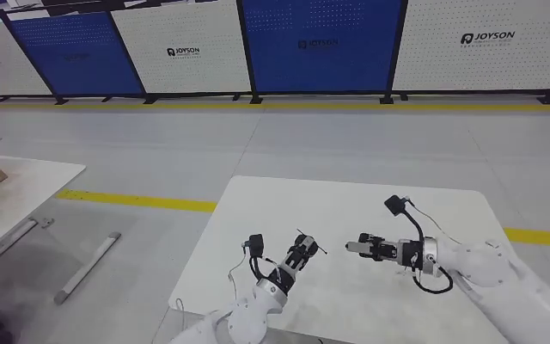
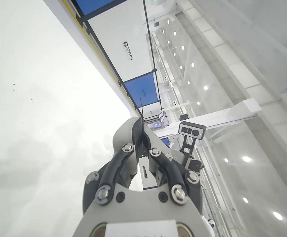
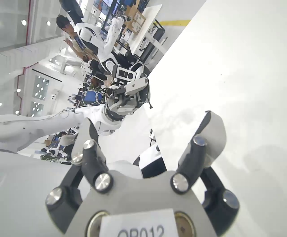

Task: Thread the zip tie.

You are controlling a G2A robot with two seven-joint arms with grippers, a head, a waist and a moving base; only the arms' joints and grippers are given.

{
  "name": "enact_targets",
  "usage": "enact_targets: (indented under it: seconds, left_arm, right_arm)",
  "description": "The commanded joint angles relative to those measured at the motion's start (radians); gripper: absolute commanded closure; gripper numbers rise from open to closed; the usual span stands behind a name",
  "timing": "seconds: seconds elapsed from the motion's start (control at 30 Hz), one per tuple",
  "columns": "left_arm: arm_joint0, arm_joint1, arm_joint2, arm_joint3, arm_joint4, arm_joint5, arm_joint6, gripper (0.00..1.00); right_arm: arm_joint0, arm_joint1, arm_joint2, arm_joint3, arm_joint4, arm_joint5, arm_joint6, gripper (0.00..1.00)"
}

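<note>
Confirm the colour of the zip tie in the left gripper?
Black zip tie, pinched in the left gripper; clearest in the left wrist view.

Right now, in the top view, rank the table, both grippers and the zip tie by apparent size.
1. table
2. left gripper and right gripper, about alike, so not ranked apart
3. zip tie, a thin black strip held in the left gripper

Site: robot test hall. You work at a white table (image 1: pixel 284 206) on grey floor (image 1: pixel 344 138) marked with yellow lines (image 1: pixel 137 201). Blue and white panels (image 1: pixel 322 43) fence your bay. Beyond it: another robot (image 3: pixel 88 37), cluttered benches (image 3: pixel 152 13), ceiling spotlights (image 2: pixel 205 87).
</note>
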Motion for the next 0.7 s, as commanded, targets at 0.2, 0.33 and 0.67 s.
enact_targets:
  seconds: [0.2,0.33,0.67]
  left_arm:
    - [-0.009,-0.030,-0.013,-0.039,-0.150,0.077,0.044,1.00]
    - [-0.024,-0.047,0.001,-0.045,-0.147,0.089,0.072,1.00]
    - [-0.018,-0.051,-0.003,-0.042,-0.176,0.094,0.073,1.00]
  right_arm:
    - [-0.012,-0.046,-0.029,0.060,0.088,0.000,0.087,0.00]
    - [0.000,-0.097,-0.047,0.128,0.105,0.000,0.096,0.00]
    - [0.000,-0.105,-0.048,0.136,0.113,0.000,0.096,0.00]
